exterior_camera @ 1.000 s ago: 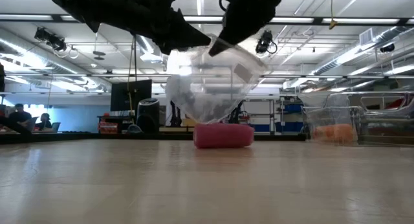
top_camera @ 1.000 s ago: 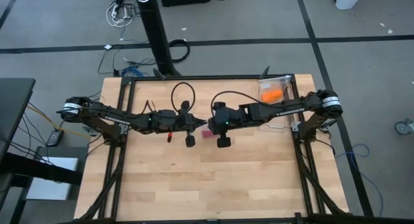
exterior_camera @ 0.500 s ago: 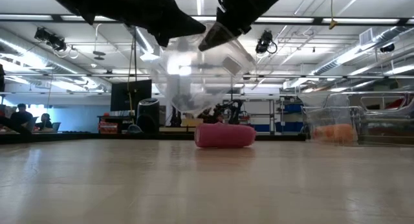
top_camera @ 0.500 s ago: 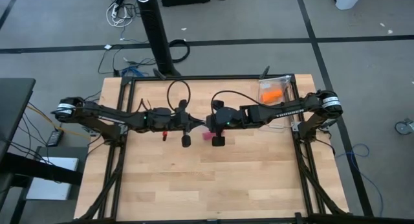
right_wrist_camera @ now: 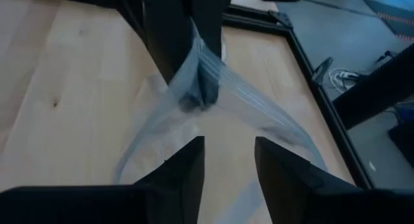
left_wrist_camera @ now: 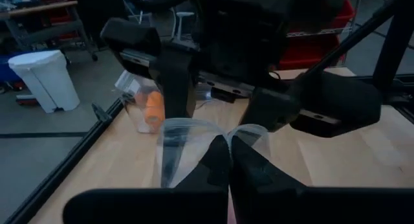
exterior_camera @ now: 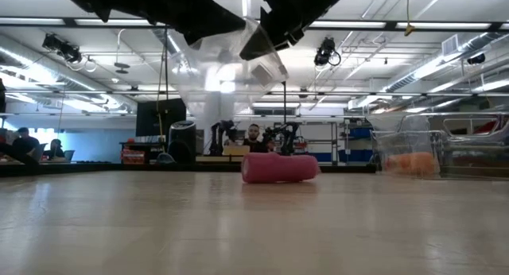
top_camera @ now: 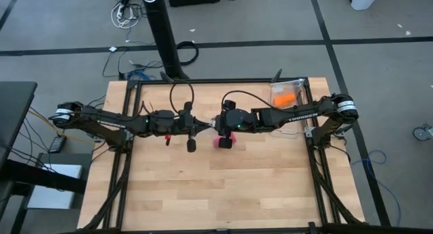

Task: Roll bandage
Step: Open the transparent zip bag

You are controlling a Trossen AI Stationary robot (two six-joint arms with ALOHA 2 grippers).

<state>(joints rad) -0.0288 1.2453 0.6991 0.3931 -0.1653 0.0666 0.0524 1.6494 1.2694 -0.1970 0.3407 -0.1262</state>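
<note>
My left hand (left_wrist_camera: 228,160) is pressed together on the rim of a clear plastic bag (exterior_camera: 227,72), which hangs above the middle of the table (top_camera: 223,186). My right hand (right_wrist_camera: 228,160) faces it from just beside, fingers (right_wrist_camera: 187,166) spread with a gap between them; the bag's edge lies ahead of them, not gripped. Below the bag, the bandage (exterior_camera: 280,167), a pink roll, lies on its side on the table. At the far right corner a clear bin (top_camera: 287,93) holds an orange roll (top_camera: 285,99).
</note>
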